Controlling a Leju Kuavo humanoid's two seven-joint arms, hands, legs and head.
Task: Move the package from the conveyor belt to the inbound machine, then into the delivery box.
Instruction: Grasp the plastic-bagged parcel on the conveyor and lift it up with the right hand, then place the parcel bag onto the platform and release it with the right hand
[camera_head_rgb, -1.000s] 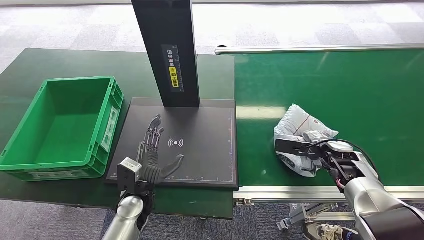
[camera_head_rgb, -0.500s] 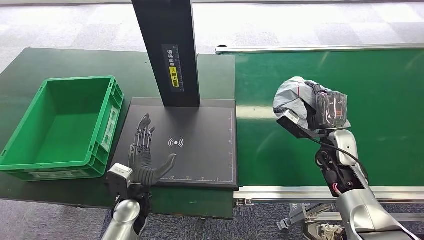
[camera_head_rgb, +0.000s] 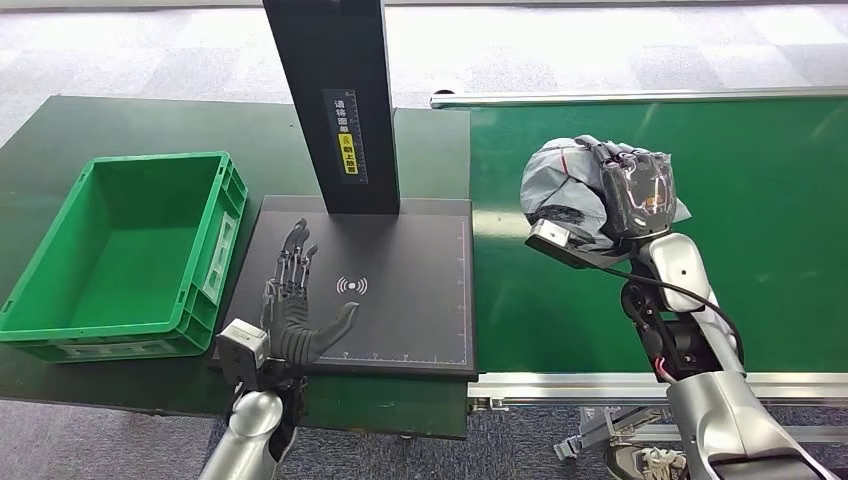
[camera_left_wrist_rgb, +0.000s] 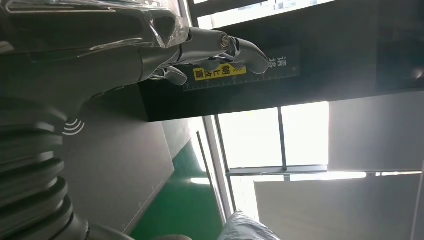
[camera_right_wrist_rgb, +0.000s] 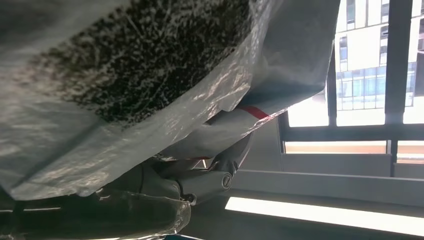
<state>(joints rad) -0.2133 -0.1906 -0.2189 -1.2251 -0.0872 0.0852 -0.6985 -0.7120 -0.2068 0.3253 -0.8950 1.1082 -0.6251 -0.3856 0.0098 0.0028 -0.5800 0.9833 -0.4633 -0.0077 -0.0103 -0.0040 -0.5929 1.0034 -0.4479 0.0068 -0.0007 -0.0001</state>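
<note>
Beside the inbound machine (camera_head_rgb: 365, 285), over the green conveyor belt (camera_head_rgb: 760, 220), the right hand (camera_head_rgb: 628, 195) gripped the grey package (camera_head_rgb: 558, 185) and held it clear of the belt, while the left hand (camera_head_rgb: 295, 315) lay with fingers spread and empty over the machine's black plate, near the green delivery box (camera_head_rgb: 120, 250).

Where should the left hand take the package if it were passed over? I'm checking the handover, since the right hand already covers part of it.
Judging by its pose, the bulging grey end of the package that faces the inbound machine is free; the right hand wraps the far side. The left hand could come from the machine's side and close around that soft bulge.
</note>
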